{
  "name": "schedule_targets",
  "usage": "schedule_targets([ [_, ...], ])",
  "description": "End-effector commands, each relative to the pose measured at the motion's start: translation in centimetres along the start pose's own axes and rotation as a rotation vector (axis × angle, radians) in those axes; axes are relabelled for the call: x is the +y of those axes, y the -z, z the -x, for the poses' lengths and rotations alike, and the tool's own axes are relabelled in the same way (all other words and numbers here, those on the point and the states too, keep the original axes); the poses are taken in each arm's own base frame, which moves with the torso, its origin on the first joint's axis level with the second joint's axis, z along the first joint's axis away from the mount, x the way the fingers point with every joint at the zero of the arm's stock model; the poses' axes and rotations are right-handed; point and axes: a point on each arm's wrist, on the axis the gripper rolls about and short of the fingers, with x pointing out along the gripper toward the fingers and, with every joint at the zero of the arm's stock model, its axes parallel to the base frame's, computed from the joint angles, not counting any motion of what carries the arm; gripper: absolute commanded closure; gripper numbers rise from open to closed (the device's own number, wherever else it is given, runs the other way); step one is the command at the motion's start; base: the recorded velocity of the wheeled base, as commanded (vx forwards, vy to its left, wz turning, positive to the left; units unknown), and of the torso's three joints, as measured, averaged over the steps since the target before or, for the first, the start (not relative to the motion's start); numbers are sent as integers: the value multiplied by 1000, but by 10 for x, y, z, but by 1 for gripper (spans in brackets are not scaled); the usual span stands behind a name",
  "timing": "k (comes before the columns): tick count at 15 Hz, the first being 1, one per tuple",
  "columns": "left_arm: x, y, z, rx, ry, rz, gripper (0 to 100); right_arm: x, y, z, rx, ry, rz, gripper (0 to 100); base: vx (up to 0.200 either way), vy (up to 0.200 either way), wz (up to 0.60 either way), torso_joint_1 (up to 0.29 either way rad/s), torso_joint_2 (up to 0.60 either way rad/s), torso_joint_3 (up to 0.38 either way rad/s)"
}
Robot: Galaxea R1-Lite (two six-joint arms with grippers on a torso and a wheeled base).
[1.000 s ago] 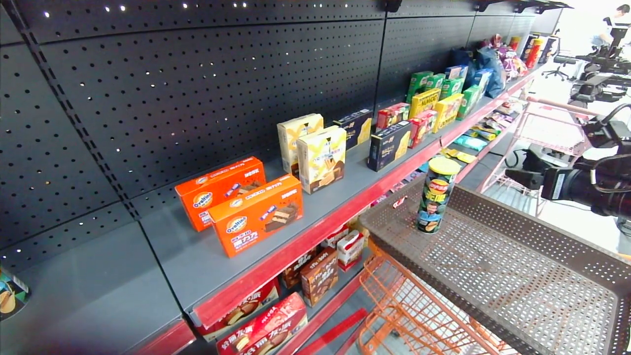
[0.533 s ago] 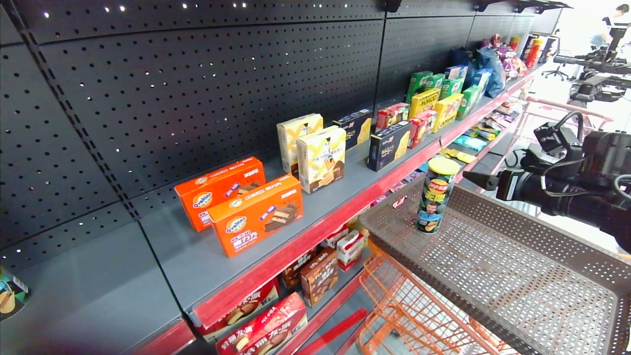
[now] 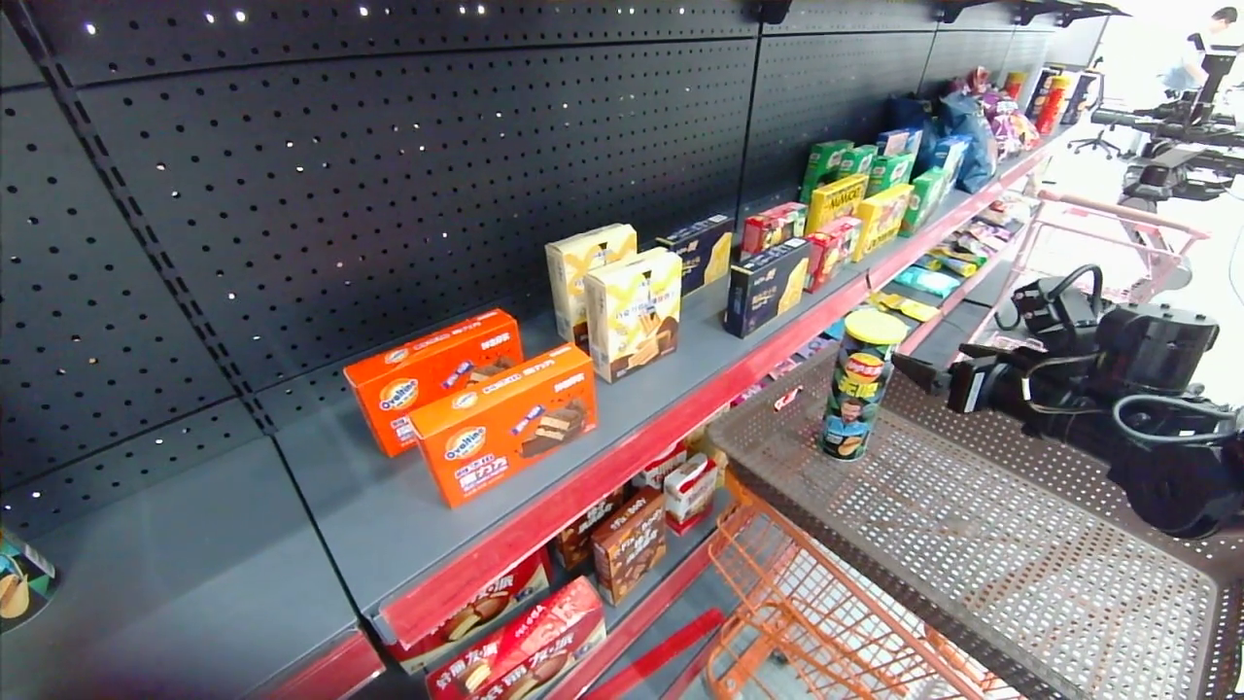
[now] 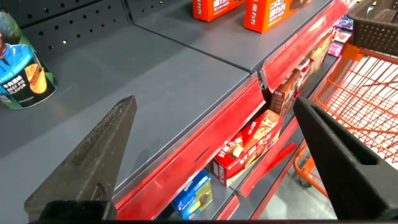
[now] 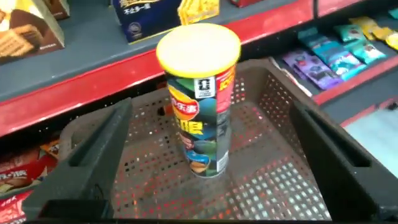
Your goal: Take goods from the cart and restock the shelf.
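Right fingers [image 5: 93,155] stand apart, the can [image 5: 199,118] just ahead in the gap, untouched. In the head view they sit at its 3 o'clock. The can stands upright in the 10 o'clock corner of the cart tray [image 3: 972,506], beside the shelf [image 3: 389,506]. Left fingers [image 4: 93,162] are also apart, over the shelf. The can is likely light, stiff, glossy and tippy, so clamp gently across mid-body, below the lid.

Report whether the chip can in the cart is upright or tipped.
Upright: the chip can stands on its base, yellow lid on top.
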Motion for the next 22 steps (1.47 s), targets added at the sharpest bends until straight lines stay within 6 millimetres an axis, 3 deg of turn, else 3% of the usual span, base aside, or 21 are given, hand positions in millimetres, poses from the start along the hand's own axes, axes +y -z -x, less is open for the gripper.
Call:
schedule_targets([
  [1, 0, 0, 0, -1, 1, 0, 0, -1, 22, -14, 14, -35, 1, 0, 0, 0, 0, 0, 0, 0],
  [5, 0, 0, 0, -1, 0, 0, 0, -5, 46, -29, 28, -72, -1, 0, 0, 0, 0, 0, 0, 0],
  [11, 0, 0, 0, -1, 0, 0, 0, -12, 60, -66, -29, -78, 46, 0, 0, 0, 0, 0, 0, 0],
  [22, 0, 0, 0, -1, 0, 0, 0, -24, 63, -102, -65, -117, 59, 0, 0, 0, 0, 0, 0, 0],
])
